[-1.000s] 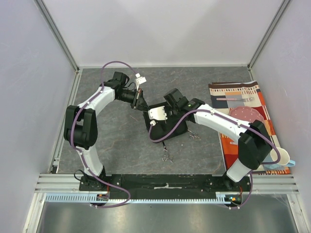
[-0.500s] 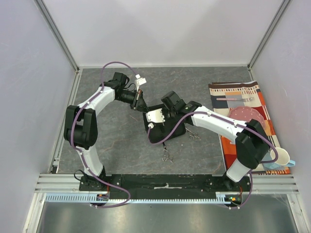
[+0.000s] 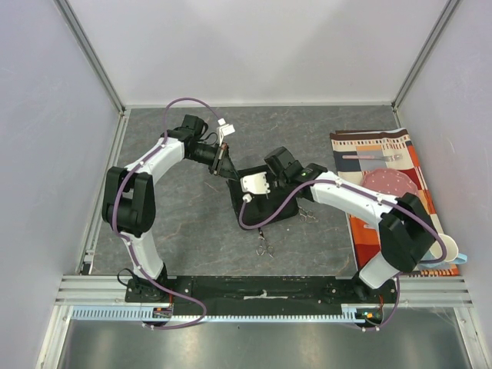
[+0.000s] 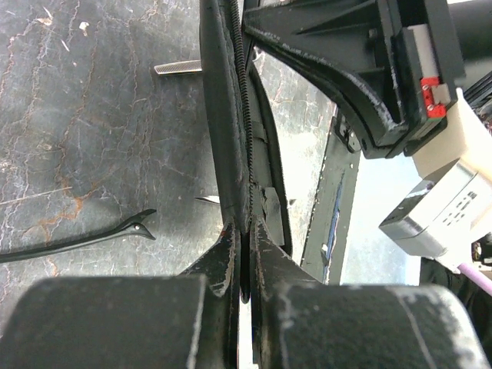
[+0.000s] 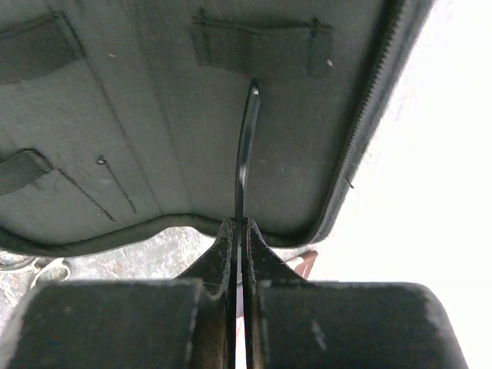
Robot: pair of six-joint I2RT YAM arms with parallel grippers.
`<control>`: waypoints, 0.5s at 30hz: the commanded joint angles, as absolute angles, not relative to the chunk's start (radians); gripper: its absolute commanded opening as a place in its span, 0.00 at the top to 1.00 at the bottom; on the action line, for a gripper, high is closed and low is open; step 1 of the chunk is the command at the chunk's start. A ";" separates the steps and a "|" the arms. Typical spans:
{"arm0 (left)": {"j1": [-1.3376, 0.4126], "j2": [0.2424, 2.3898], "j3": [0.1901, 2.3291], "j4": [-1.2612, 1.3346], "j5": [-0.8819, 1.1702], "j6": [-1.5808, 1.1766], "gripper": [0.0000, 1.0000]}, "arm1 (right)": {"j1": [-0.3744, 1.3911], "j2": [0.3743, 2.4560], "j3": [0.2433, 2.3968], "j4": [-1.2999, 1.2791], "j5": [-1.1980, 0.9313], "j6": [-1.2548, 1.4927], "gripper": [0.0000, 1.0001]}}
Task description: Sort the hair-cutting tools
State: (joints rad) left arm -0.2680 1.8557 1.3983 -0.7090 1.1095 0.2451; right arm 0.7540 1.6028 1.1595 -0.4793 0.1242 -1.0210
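The black pouch point(image 3: 278, 209) lies open at mid-table. My left gripper point(image 3: 226, 167) is shut on its raised zippered flap point(image 4: 224, 115), pinched on the edge between the fingers point(image 4: 244, 227). My right gripper point(image 3: 252, 192) is shut on a thin black stick-like tool point(image 5: 244, 154). Its tip sits just below an elastic loop point(image 5: 261, 48) on the pouch lining point(image 5: 154, 131). Silver scissors point(image 3: 265, 247) lie on the table in front of the pouch, and another pair point(image 3: 307, 215) lies at its right. A black clip point(image 4: 77, 238) and a comb point(image 4: 177, 68) lie beside the flap.
A striped mat point(image 3: 384, 165) at the right holds a fork and knife point(image 3: 373, 157), a pink plate point(image 3: 392, 183) and a cup point(image 3: 447, 247). Metal rails border the table at left point(image 3: 104, 192) and front point(image 3: 261, 288). Grey walls stand around.
My right gripper dipped left over the pouch, then shifted back right with the black tool. My left gripper edged slightly right, still holding the flap.
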 commanded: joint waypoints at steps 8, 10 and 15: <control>-0.275 1.829 1.433 -0.719 1.216 0.279 0.98 | 0.741 1.537 1.164 -0.449 0.179 -1.019 1.00; -0.275 1.824 1.433 -0.721 1.216 0.281 0.98 | 0.741 1.551 1.167 -0.451 0.163 -1.016 1.00; -0.275 1.822 1.437 -0.724 1.226 0.287 0.98 | 0.744 1.551 1.155 -0.451 0.146 -1.012 1.00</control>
State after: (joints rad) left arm -0.2707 1.8557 1.3979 -0.7113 1.1530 0.2455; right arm 0.7429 1.5425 1.1522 -0.4683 0.1619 -1.0206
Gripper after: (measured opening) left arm 0.047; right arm 0.010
